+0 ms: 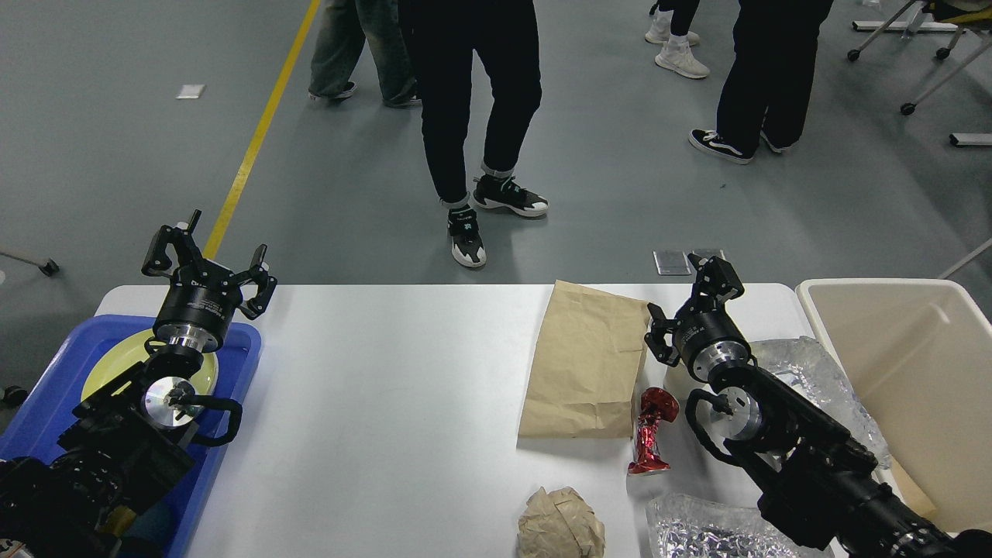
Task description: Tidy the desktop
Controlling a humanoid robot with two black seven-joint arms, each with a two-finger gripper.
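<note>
The desktop (387,403), a white surface w/ rounded corners, fills the lower frame from left tray to right bin; both grippers sit above its far edge, one per end. Beige bin (899,364) stands just off the surface's right end, open top. Blue tray (46,395) sits at the left end, holding a pale yellow plate (116,364) partly hidden by the left arm. Flat brown paper bag (585,360) lies right of centre on the surface, its right edge just beside the right gripper. Clear crinkled plastic wrap (814,372) lies btwn right arm and bin; a second silvery piece (697,531) is at the near edge. Crumpled brown paper ball (559,523) sits at the near edge, below the bag. Red foil wrapper (649,430) lies just right of the bag's near corner, under the right arm's wrist. Left gripper (208,263) hovers over the surface's far left corner, fingers spread, holding nothing. Right gripper (690,306) points toward the far edge, fingers apart, empty, near the bag's top right corner.
</note>
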